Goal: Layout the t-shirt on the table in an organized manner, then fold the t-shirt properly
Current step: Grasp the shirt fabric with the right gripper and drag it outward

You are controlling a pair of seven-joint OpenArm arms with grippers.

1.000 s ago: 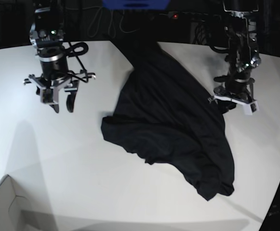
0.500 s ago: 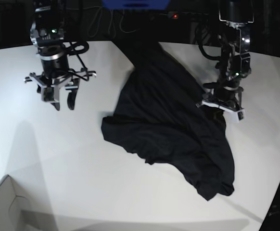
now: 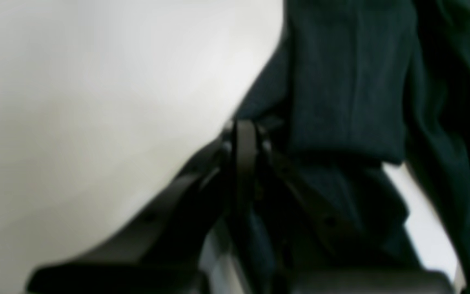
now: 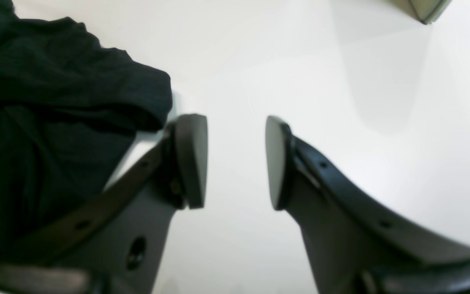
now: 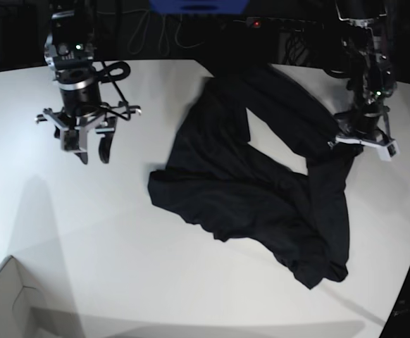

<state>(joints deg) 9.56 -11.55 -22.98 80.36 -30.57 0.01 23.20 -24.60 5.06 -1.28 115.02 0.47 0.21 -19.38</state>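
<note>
The black t-shirt [image 5: 247, 193] lies crumpled across the middle and right of the white table [image 5: 120, 232]. Its right edge is drawn up to my left gripper [image 5: 356, 144], which is shut on that fabric. In the left wrist view the left gripper [image 3: 245, 134] is pinched tight with the dark t-shirt [image 3: 341, 81] bunched around and behind it. My right gripper [image 5: 92, 151] hangs open over bare table to the left, well apart from the shirt. In the right wrist view the right gripper [image 4: 237, 161] holds nothing, and the t-shirt [image 4: 35, 102] lies off to its left side.
A white box corner [image 5: 1, 303] sits at the table's front left and shows again as the box corner [image 4: 422, 8] in the right wrist view. Dark cables and equipment [image 5: 191, 28] run behind the table's far edge. The curved table edge [image 5: 402, 282] falls away at the right.
My left gripper has shut on the shirt's right edge and pulled it up and to the right, opening a patch of white table within the fabric. The right arm has not moved.
</note>
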